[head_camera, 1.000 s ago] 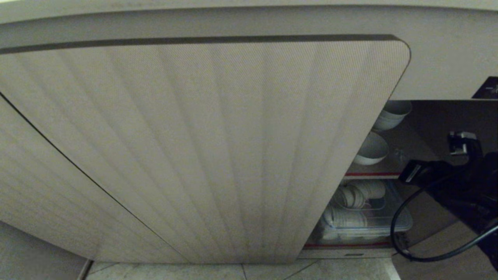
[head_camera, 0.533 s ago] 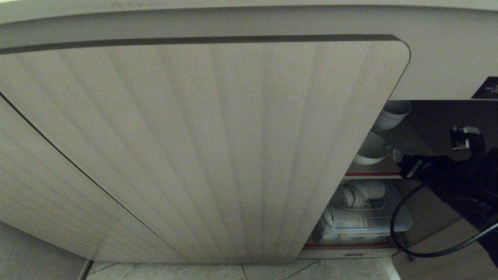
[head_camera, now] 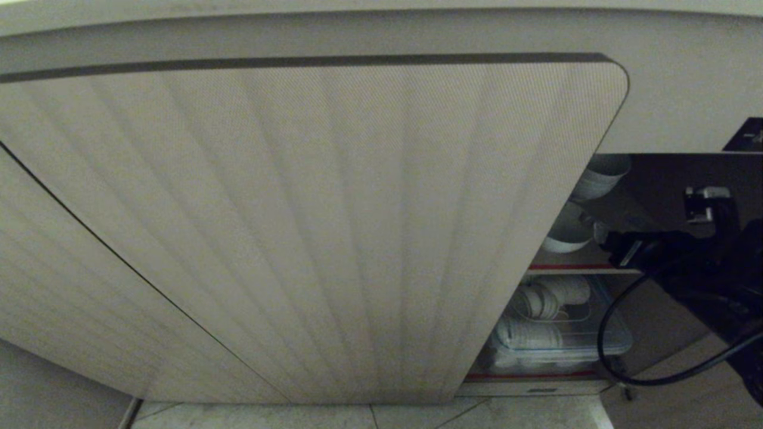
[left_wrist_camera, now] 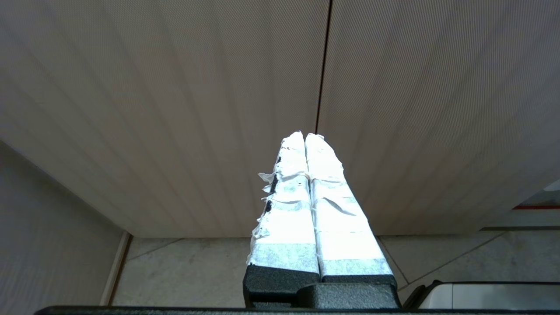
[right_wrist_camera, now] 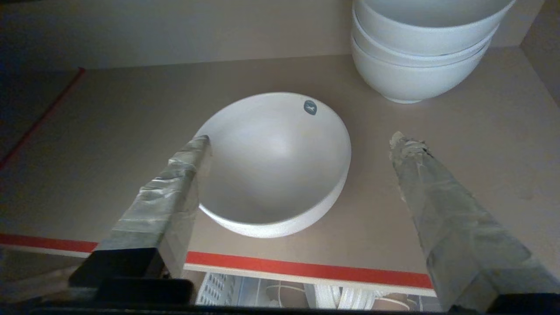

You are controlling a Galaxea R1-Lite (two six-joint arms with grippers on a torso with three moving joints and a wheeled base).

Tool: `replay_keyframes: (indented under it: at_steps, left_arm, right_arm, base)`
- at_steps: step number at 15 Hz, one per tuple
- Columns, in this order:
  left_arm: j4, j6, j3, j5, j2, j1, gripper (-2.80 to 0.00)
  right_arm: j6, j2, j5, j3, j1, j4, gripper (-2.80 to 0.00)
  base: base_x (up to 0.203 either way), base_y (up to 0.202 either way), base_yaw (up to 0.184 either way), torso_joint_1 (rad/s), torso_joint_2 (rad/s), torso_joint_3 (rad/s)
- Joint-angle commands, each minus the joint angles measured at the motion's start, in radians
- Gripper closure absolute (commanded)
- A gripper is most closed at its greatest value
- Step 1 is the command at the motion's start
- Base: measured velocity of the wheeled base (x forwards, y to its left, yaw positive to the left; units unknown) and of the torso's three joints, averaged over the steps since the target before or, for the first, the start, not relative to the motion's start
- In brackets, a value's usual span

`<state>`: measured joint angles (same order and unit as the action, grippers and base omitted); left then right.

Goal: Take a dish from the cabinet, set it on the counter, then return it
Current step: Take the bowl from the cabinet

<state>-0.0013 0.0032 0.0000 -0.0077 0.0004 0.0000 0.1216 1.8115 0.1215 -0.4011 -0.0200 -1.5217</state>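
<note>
The dish (right_wrist_camera: pixel 271 162), a small white bowl with a little blue mark inside, sits on the cabinet's red-edged shelf (right_wrist_camera: pixel 306 267). My right gripper (right_wrist_camera: pixel 302 139) is open around it with a wide gap. One taped finger (right_wrist_camera: pixel 175 183) stands at the bowl's rim, the other (right_wrist_camera: pixel 437 197) well clear of it. In the head view the dish (head_camera: pixel 563 229) peeks out beside the ribbed cabinet door (head_camera: pixel 298 226), with the right gripper (head_camera: pixel 602 235) close against it. My left gripper (left_wrist_camera: pixel 305 134) is shut and empty, parked low in front of the doors. The counter's top is out of view.
A stack of similar white bowls (right_wrist_camera: pixel 420 52) stands further back on the same shelf. On the lower shelf a clear bin (head_camera: pixel 554 333) holds more white dishes. A black cable (head_camera: pixel 614 357) loops below my right arm. Below the doors lies tiled floor (head_camera: pixel 357 417).
My right gripper has risen and moved a little further in toward the dish, covering more of it in the head view. The dish and the door have stayed in place.
</note>
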Motion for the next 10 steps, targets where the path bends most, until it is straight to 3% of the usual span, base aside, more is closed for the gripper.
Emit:
replay_keyframes:
  at_steps: [1,10]
  left_arm:
    - [0.000,0.000,0.000,0.000,0.000,0.000,0.00]
    - [0.000,0.000,0.000,0.000,0.000,0.000,0.00]
  right_arm:
    - [-0.002,0.018,0.001,-0.014,0.000,-0.017,-2.80]
    - [0.000,0.072,-0.003,-0.108,0.008,0.094,-2.80]
  base:
    - [0.000,0.000,0.000,0.000,0.00,0.000]
    - [0.000,0.000,0.000,0.000,0.00,0.000]
